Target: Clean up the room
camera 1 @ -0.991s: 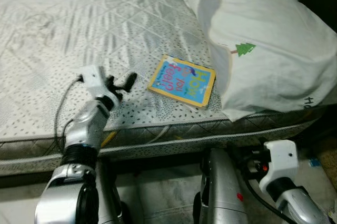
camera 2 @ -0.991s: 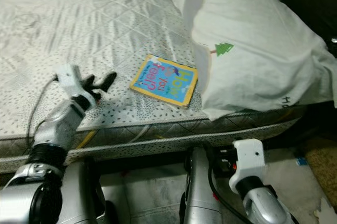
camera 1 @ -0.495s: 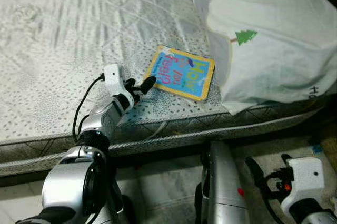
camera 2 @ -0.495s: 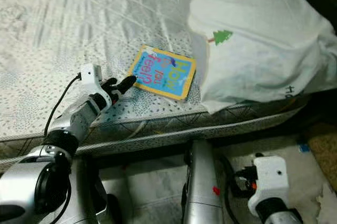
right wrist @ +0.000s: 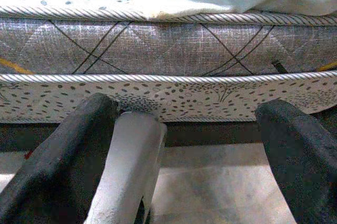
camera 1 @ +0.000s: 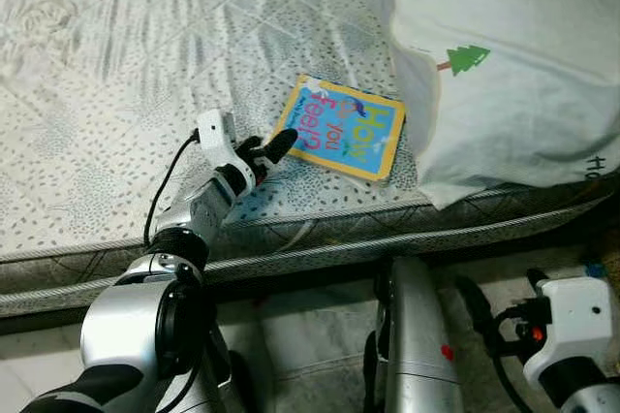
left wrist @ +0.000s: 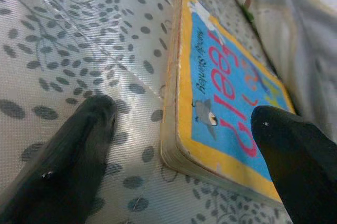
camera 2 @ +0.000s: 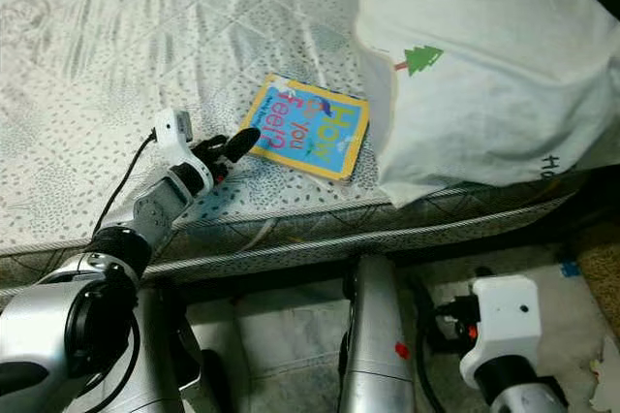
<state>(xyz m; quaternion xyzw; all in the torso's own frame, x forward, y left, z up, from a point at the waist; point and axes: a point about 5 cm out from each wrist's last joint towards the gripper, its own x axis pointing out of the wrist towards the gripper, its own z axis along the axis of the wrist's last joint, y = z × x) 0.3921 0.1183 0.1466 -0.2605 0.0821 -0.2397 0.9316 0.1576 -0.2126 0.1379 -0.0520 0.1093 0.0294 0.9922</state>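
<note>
A small blue book with a yellow border (camera 1: 344, 127) lies flat on the mattress (camera 1: 116, 64), close to the front edge and just left of a white pillow. My left gripper (camera 1: 266, 149) is open at the book's near-left corner. In the left wrist view one black finger (left wrist: 79, 145) rests on the sheet beside the book (left wrist: 226, 113), and the other finger (left wrist: 295, 150) is over its cover. My right gripper (right wrist: 187, 105) hangs open below the bed edge, facing the mattress side, with nothing between its fingers.
A large white pillow with a green tree print (camera 1: 504, 54) lies against the book's right side, overhanging the mattress corner. The grey quilted mattress side (right wrist: 210, 45) runs along the front. My silver leg (camera 1: 412, 335) stands on the pale floor below.
My left gripper has moved right across the sheet to the book's corner and now straddles its edge. The right arm moved a little to the right. The camera also shifted a little.
</note>
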